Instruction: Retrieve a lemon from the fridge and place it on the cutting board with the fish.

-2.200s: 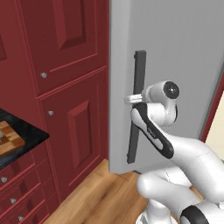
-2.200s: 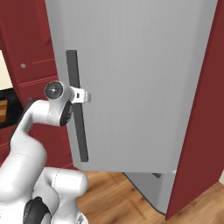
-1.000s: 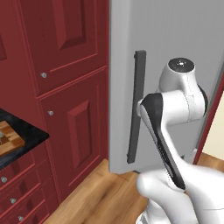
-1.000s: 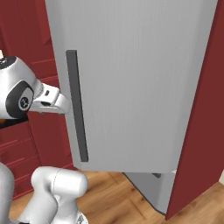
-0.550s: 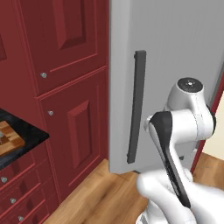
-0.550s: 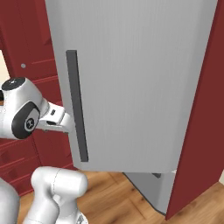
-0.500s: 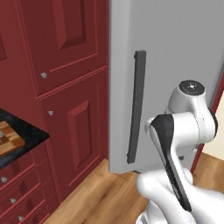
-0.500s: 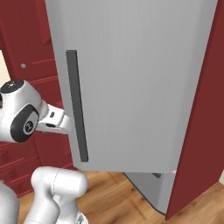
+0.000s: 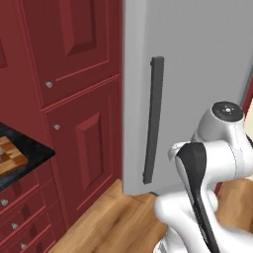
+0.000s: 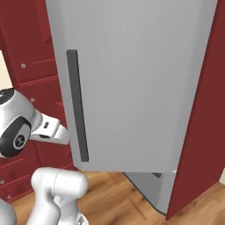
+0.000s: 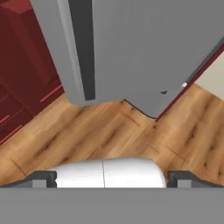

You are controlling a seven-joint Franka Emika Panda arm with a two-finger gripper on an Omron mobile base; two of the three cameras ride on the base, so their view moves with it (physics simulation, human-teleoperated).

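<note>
Your pincer point(image 11: 112, 183) shows in the hand view as two dark tips at the lower corners, set far apart with nothing between them, so it is spread wide and holds nothing. It looks down past the robot's own body at the wooden floor point(image 11: 131, 131) and the bottom of the fridge door.

You are early in the job, as I judge it. The fridge point(image 10: 140, 79) has its door swung partly out: in the right base view you can see a gap below the door's lower edge, with the grey cabinet of the fridge behind it beside the dark red side panel point(image 10: 197, 110). The opening does not yet look wide enough to reach through, and from here you get no sight of the shelves or the lemon. So what is left is nearly everything: widen the door, find and pick the lemon, drive to the board, and set it down.

The door is a plain light-grey slab with one long dark bar handle point(image 9: 153, 118) running upright near its free edge, standing just beside the red cabinets point(image 9: 74, 99). The cutting board point(image 9: 9, 159) peeks in at the far left of the left base view, checkered brown, lying on the black desk point(image 9: 34, 153), well apart from the fridge. You cannot make out the fish from here.
</note>
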